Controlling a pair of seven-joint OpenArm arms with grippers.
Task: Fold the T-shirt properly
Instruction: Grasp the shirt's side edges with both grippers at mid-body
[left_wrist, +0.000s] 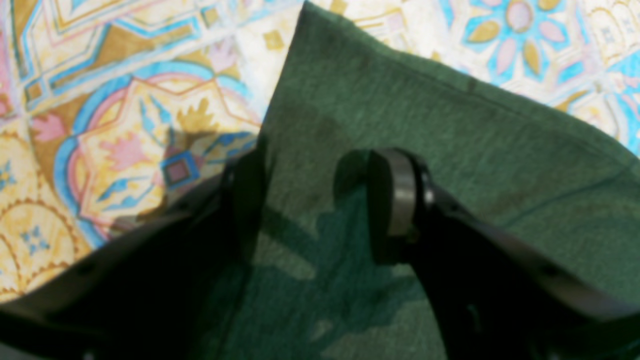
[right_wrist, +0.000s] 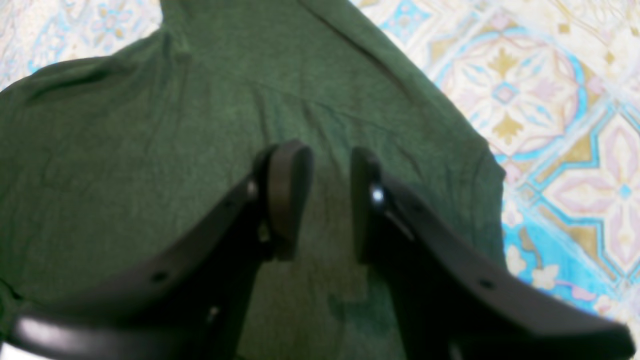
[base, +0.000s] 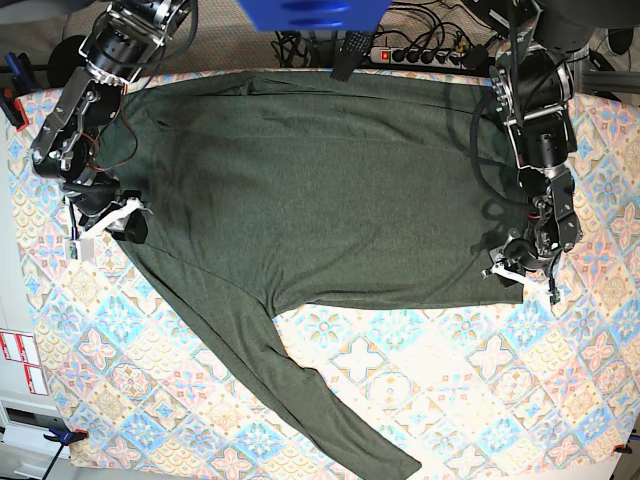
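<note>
Left gripper (left_wrist: 315, 200): jaws apart, straddling the hem corner of the T-shirt (base: 330, 190), one finger off the cloth edge over the patterned tablecloth (left_wrist: 125, 100).
Right gripper (right_wrist: 327, 200): jaws narrowly apart over the shoulder area, nothing pinched.
T-shirt: spread flat across the table, one long sleeve (base: 300, 390) trailing toward the near edge.
Step, as I judge it: taking hold of both side edges for a first fold.
Doing it well: pinch both layers at the edge, close fully before lifting, raise both arms together so the cloth stays taut.
Risk: thin knit slipping out or bunching.
</note>
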